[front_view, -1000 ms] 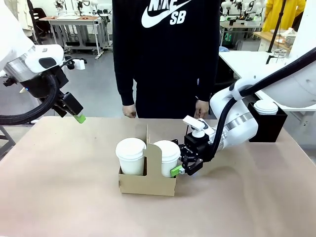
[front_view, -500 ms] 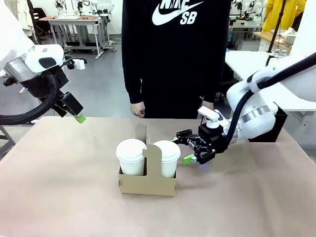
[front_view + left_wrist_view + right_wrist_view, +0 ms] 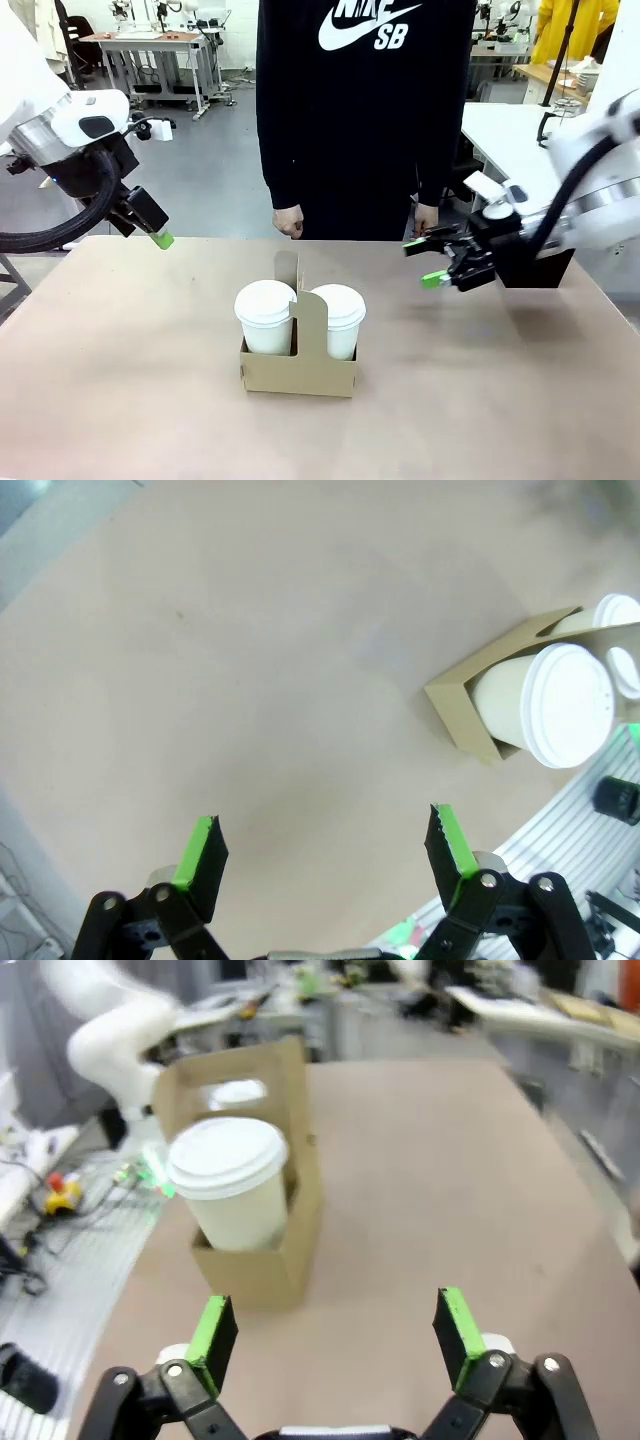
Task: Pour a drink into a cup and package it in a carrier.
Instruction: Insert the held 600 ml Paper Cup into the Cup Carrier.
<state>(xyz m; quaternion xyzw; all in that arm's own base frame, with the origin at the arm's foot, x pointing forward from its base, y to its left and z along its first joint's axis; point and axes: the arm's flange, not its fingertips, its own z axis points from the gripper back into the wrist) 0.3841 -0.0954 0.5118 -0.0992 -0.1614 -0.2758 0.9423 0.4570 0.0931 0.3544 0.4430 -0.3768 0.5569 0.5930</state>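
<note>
Black box behind right gripper.

Carrier: matt brown cardboard, plain uncoated look. Cups: white paper walls, smooth white plastic lids. Tabletop: smooth, matt beige. Right gripper: black plastic, green rubbery pads.

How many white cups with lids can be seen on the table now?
2. The left cup and the right cup each stand in a pocket of the cardboard carrier, on either side of its handle. More could be hidden behind the right arm.
</note>
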